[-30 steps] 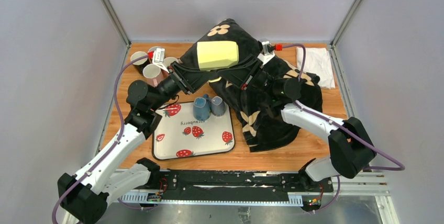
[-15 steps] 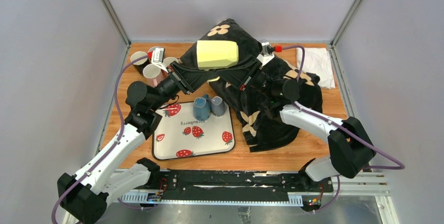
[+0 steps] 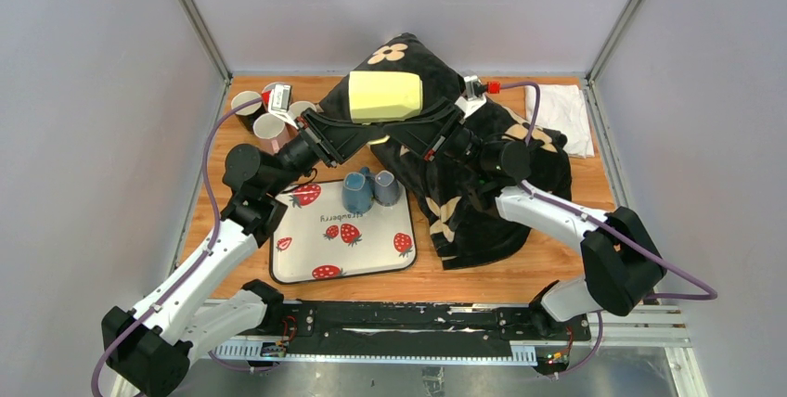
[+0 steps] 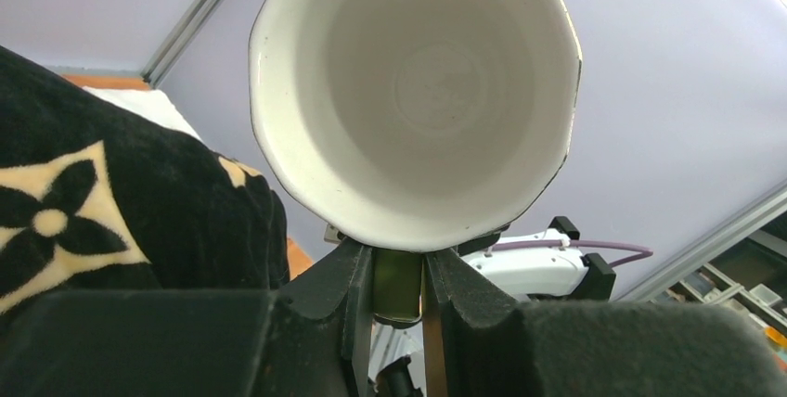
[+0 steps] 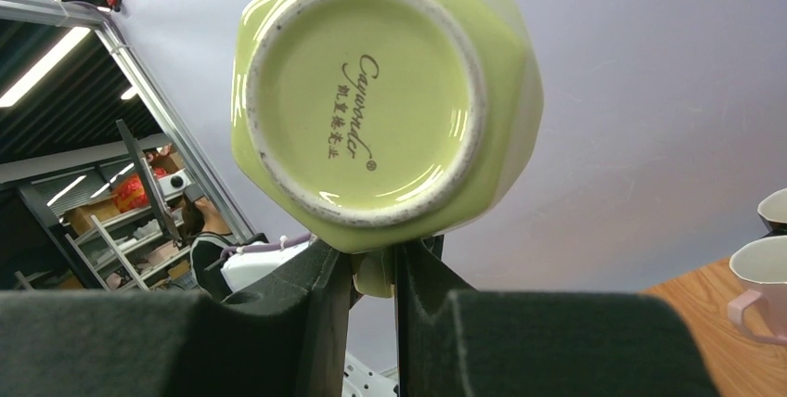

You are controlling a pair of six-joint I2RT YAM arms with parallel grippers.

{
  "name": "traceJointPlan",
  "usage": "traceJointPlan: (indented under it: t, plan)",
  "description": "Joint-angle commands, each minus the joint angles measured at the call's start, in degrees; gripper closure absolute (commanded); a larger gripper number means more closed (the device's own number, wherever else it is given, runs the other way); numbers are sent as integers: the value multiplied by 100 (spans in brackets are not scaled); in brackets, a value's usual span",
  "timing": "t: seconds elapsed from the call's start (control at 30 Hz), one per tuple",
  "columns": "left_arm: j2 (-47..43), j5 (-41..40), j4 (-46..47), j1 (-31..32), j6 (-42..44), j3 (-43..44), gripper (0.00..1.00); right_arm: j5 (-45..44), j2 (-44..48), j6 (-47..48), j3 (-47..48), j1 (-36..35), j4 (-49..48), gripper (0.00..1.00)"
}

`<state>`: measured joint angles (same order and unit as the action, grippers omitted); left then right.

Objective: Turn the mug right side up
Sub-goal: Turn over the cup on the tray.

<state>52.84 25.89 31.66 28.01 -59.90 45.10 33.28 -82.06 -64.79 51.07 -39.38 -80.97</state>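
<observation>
Two claws hold one yellow-green mug (image 3: pixel 385 97) in the air above the far middle of the counter (image 3: pixel 436 284). We see the mug lying on its side, its white inside facing the left claw (image 4: pixel 397 267) and its stamped base facing the right claw (image 5: pixel 373 267). Each claw is pinched tight on a yellow-green piece just under the mug's body, which we take for its handle. Nearer to us, a strawberry tray (image 3: pixel 306 262) sits on the counter with two blue cups (image 3: pixel 357 191) side by side at its far edge. A black flowered cloth (image 3: pixel 492 202) is heaped to the right. A white cloth (image 3: pixel 561 114) lies in the far right corner, and several cups (image 3: pixel 269 128) stand at the far left.
</observation>
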Motion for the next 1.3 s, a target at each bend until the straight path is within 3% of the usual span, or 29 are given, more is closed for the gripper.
traceJointPlan:
  t: [0.0, 0.47, 0.87, 1.27]
  plan:
    - [-37, -84, 306, 38, 57, 132, 100, 191, 175, 349, -68, -199, -299, 77]
    - [-80, -131, 307, 38, 123, 64, 100, -116, 426, 669, -335, -191, 55, 49]
    - [-149, -160, 306, 38, 240, 90, 100, -242, 1075, 1423, -803, -185, 1092, 46]
    - [-135, -123, -95, 38, 633, 298, 100, -213, 1385, 1596, -1284, -186, 1350, 46]
